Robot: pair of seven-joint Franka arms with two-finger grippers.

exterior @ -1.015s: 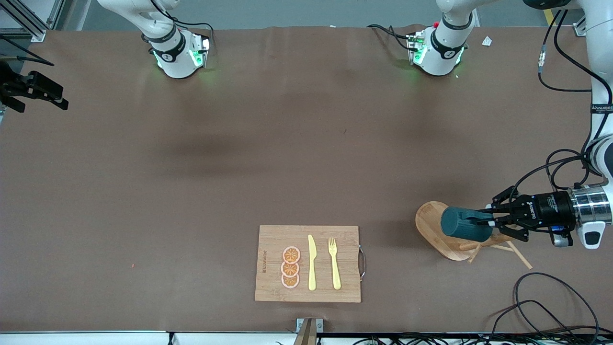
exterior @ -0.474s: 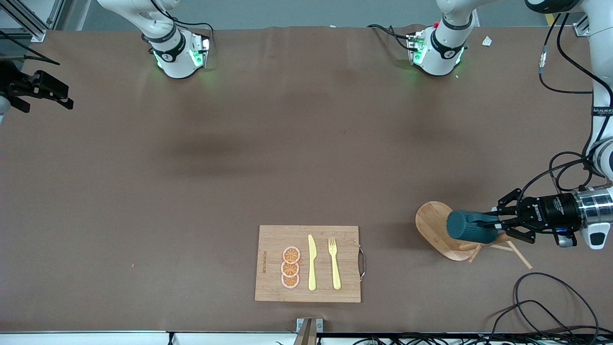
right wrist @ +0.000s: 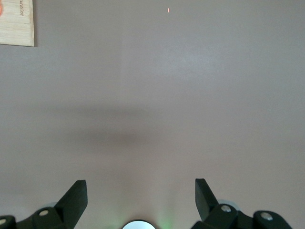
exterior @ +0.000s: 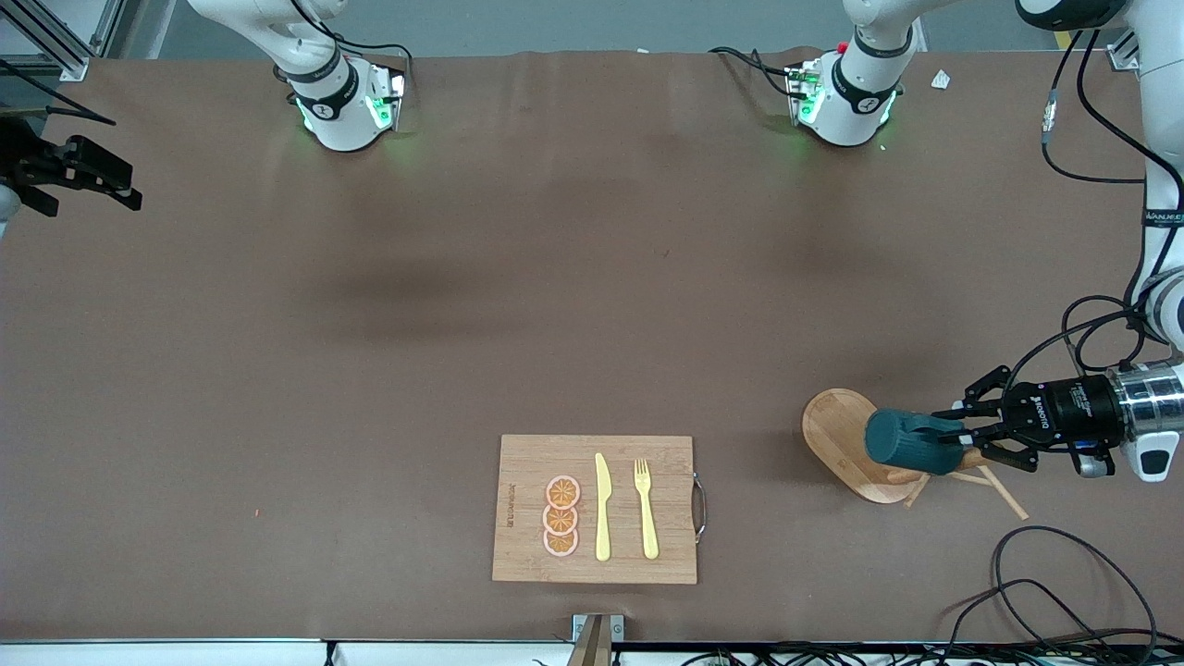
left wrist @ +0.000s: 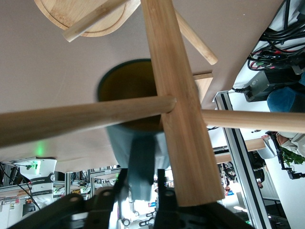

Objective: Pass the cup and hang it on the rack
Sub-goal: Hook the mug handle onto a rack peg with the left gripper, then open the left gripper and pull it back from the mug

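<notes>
The dark teal cup lies on its side in the air over the wooden rack, which stands near the left arm's end of the table. My left gripper is opening around the cup's small handle. In the left wrist view the cup's ochre inside faces the rack's post. The rack's post and a peg cross in front of the cup's mouth. My right gripper waits open and empty at the right arm's end of the table, over bare table.
A bamboo cutting board with a metal handle lies near the front edge, bearing orange slices, a yellow knife and a yellow fork. Black cables lie near the rack at the table's corner.
My left gripper has drawn back a little toward the left arm's end of the table, taking the cup with it. The right gripper has shifted only slightly.
</notes>
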